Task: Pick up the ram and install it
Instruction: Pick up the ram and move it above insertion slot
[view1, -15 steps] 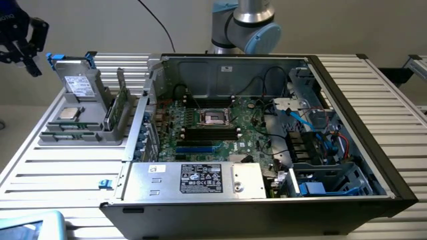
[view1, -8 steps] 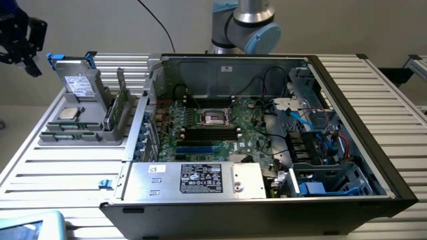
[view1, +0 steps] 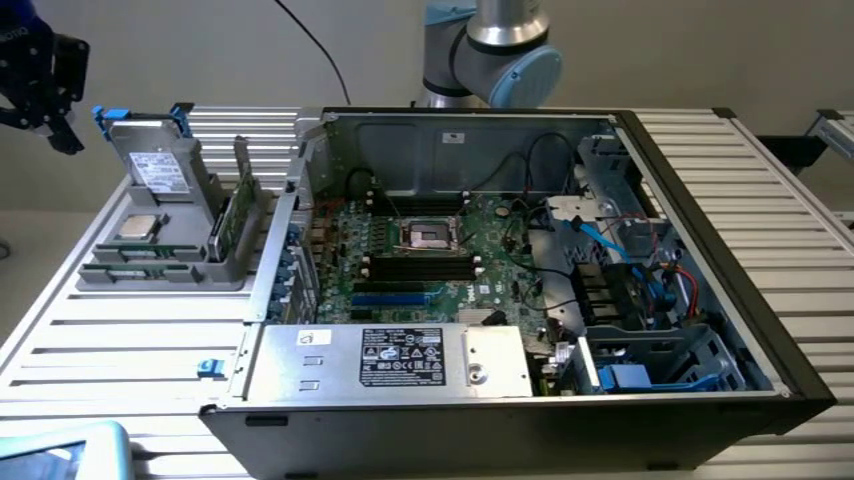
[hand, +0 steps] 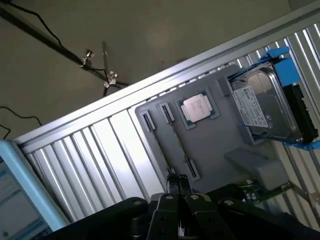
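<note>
Exterior view: ram (view1: 231, 222) stands on its long edge in the grey holder (view1: 160, 277) on the slatted worktop (view1: 107, 340), just beside the open computer case (view1: 467, 145); its long axis runs left-to-right, roughly at right angles to the case wall; black memory slots (view1: 420, 265) lie bare on the motherboard; end effector (view1: 51, 120) sits high at the exterior view's left, well apart from the ram. Wrist view: end effector (hand: 178, 183) closed, gripping nothing, above the holder (hand: 210, 145); processor chip (hand: 197, 107) lies flat; hard drive (hand: 260, 107) shows its label; ram a thin sliver (hand: 265, 191).
</note>
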